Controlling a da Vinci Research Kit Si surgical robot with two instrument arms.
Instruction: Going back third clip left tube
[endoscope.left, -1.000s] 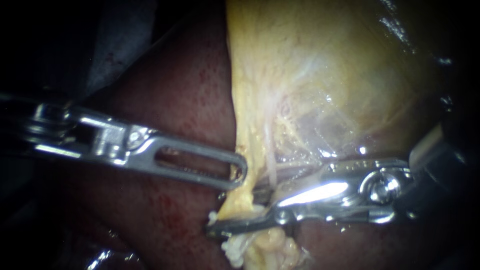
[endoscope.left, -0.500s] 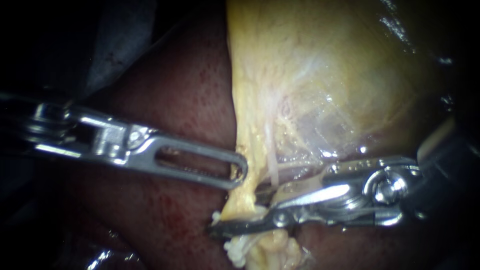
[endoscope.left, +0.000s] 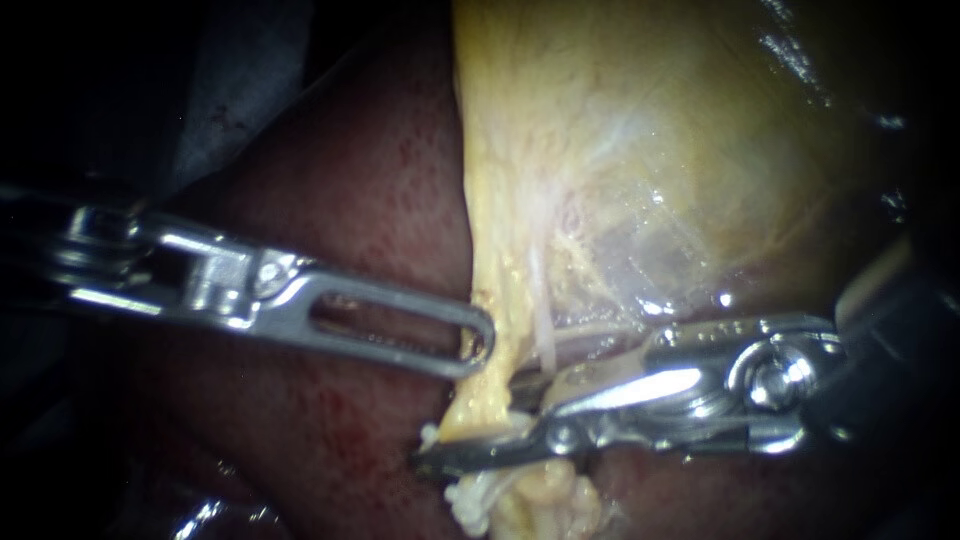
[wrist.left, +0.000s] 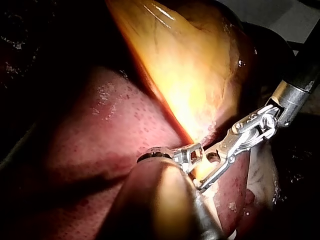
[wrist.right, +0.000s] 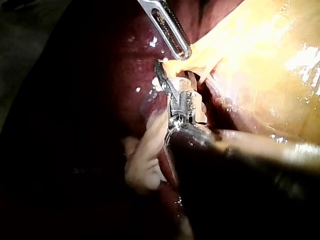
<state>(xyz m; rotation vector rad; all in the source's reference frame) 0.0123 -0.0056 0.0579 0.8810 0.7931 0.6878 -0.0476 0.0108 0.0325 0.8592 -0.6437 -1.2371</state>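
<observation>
**Two instruments meet at the foot of the gallbladder**

Your left instrument (endoscope.left: 480, 345), a bright steel tool with long slotted jaws, reaches the yellow band (endoscope.left: 500, 300) of tissue that tapers down from the broad, glistening tan-yellow gallbladder (endoscope.left: 650, 150). Its jaws are clamped on the band's edge, and yellow tissue shows through the slot at the tip. The dark red, speckled liver (endoscope.left: 350, 190) spreads out behind the band.

Your right instrument (endoscope.left: 470, 425), a steel tool with a shiny hinged wrist and two narrow jaws, comes in from the band's other side. Its jaws stand apart. The dark lower jaw crosses the band's lower end and pokes out beyond it on the left instrument's side. The upper jaw passes behind the band. The band's lower end sits in the gap, against the lower jaw.

A thin whitish tube (endoscope.left: 543, 325) runs down just beside the band, on the right instrument's side, and ends at that instrument's upper jaw. You cannot tell from here whether this is the left tube, and no clip on it can be made out.

Cream-white fatty lumps (endoscope.left: 540, 495) hang just below the band's end, under the lower jaw. In the right wrist view, the slotted tip holds the band just ahead of your right instrument's parted jaws.
</observation>
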